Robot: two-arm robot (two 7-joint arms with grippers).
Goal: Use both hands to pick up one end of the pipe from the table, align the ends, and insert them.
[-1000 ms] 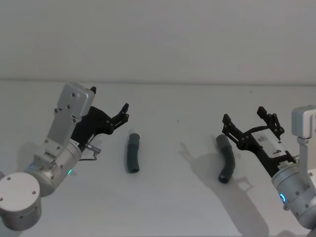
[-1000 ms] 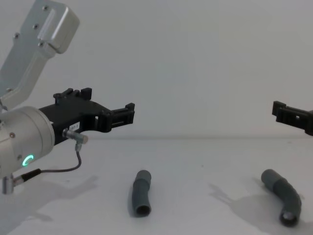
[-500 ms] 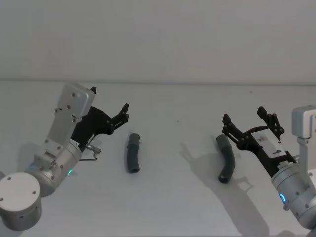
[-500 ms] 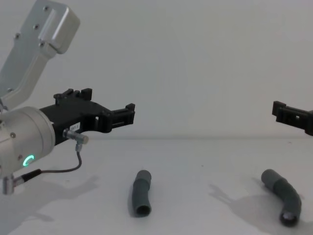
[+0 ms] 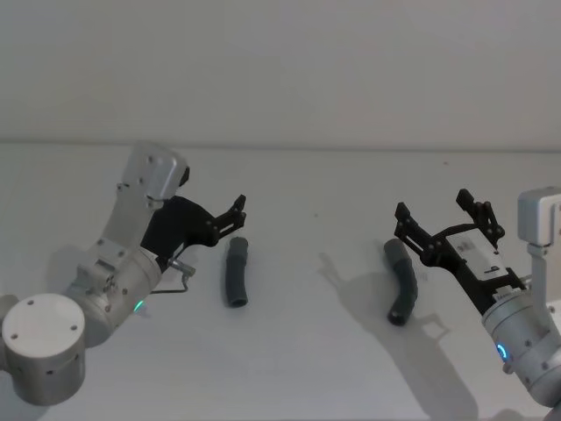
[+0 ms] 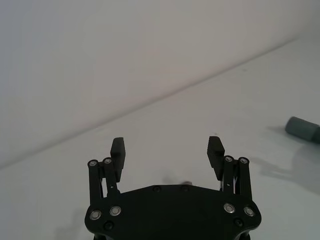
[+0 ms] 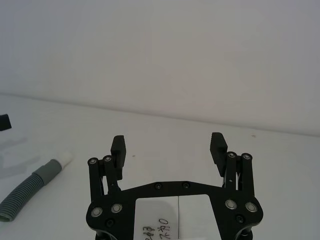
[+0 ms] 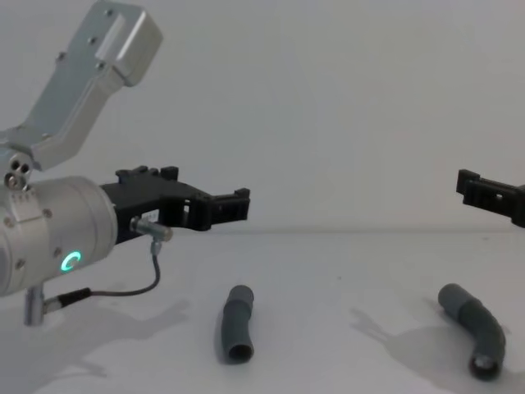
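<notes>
Two dark-grey bent pieces of the pipe lie apart on the table point(image 5: 316, 351). The left piece point(image 5: 235, 272) point(image 8: 236, 324) has its round mouth toward me. My left gripper point(image 5: 237, 216) point(image 8: 239, 205) hovers open just left of that piece's far end; the right piece's far end shows as a smooth grey end point(image 6: 302, 130) in the left wrist view. The right piece point(image 5: 401, 281) point(image 8: 476, 328) lies below and left of my right gripper point(image 5: 434, 206) point(image 8: 472, 187), which hangs open above the table. The right wrist view shows a ribbed piece point(image 7: 30, 187) with a whitish tip point(image 7: 62, 161). Both grippers point(image 6: 166, 147) point(image 7: 167, 142) hold nothing.
A plain pale wall point(image 5: 280, 70) rises behind the table's far edge. A thin cable loop point(image 8: 123, 287) hangs under my left wrist. The shadows of the arms fall on the table beside the pieces.
My left arm has swung right, bringing its open gripper closer to the left piece's far end. The right arm and both pieces have stayed put.
</notes>
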